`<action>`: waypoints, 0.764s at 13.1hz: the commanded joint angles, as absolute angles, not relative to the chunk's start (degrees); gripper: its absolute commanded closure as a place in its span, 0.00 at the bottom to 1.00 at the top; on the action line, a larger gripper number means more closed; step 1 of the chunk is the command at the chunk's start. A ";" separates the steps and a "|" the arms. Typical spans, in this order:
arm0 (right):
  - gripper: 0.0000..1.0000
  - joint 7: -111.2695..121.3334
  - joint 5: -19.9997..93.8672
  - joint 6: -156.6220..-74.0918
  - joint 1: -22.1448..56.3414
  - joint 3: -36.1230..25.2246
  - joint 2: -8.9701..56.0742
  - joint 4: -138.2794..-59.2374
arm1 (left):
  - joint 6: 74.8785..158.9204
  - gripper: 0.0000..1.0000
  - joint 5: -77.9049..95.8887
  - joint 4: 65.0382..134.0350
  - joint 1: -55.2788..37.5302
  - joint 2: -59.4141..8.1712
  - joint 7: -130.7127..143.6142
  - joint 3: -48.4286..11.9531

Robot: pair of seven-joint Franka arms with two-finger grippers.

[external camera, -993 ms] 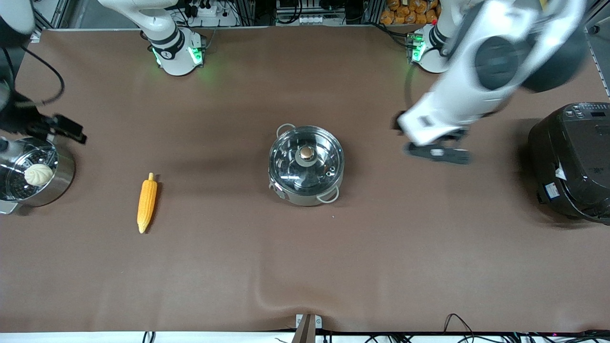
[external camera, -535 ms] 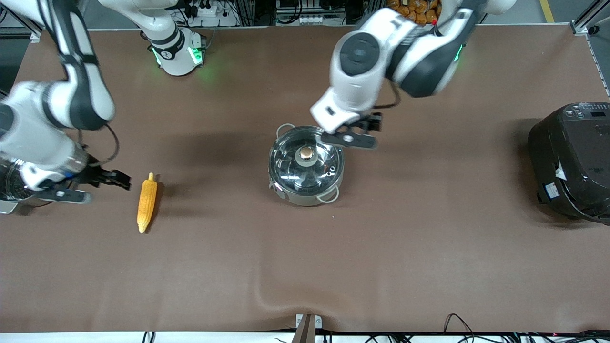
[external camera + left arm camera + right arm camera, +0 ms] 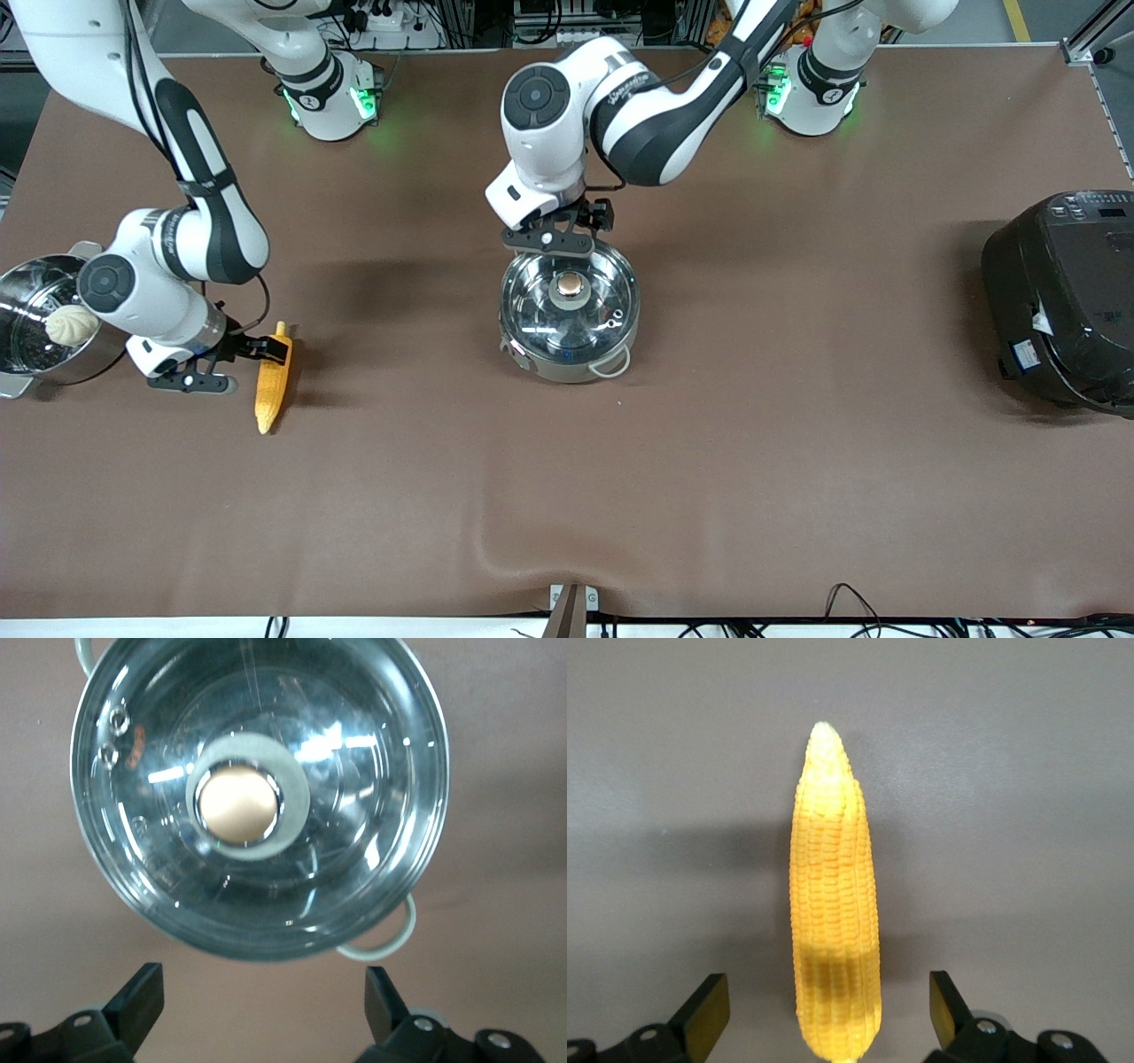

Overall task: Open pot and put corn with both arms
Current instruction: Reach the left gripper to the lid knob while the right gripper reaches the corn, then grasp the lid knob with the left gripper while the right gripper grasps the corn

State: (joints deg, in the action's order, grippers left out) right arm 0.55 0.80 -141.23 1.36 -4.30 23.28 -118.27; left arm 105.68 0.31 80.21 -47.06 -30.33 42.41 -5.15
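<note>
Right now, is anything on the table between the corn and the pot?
No. In the front view only bare brown mat lies between the corn and the pot, with its lid on.

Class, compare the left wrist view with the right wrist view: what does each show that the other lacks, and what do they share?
Only the left wrist view shows the pot, its glass lid on, tan knob in the middle, under the left hand. Only the right wrist view shows the corn, lying on the table below the right hand. Both show open black fingers and brown table.
</note>
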 commanded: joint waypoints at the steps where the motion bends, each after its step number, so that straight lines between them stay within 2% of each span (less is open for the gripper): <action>1: 0.00 2.37 0.79 -142.02 0.61 -3.78 26.27 -115.84 | 107.92 0.00 0.53 78.57 -46.41 -30.85 38.86 -4.57; 9: 0.00 4.83 0.88 -145.11 0.00 -3.60 31.38 -114.87 | 111.97 0.00 0.62 78.57 -45.09 -34.72 40.43 -3.78; 10: 0.04 4.92 0.97 -145.02 -0.09 -3.43 31.38 -114.96 | 112.67 0.00 0.70 78.49 -44.83 -35.15 40.52 -3.78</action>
State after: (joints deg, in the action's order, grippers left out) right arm 3.65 0.80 -145.09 1.26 -4.33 30.43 -116.14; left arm 111.80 0.31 79.84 -45.35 -34.22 40.10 -3.74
